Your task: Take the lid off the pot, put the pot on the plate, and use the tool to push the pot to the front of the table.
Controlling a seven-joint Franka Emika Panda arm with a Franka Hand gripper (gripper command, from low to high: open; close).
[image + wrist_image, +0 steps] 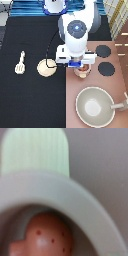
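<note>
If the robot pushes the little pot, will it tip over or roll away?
Probably not. The pot, right under the claw on the stove, looks low and wide, so it should slide. It looks small, so it's likely light. The reddish food inside might shift.

Robot lab, mock kitchen setup. Toy stove panel (97, 80) with black burners (103, 50) beside black counter (30, 100). Gripper (78, 65) hangs over the stove.
</note>
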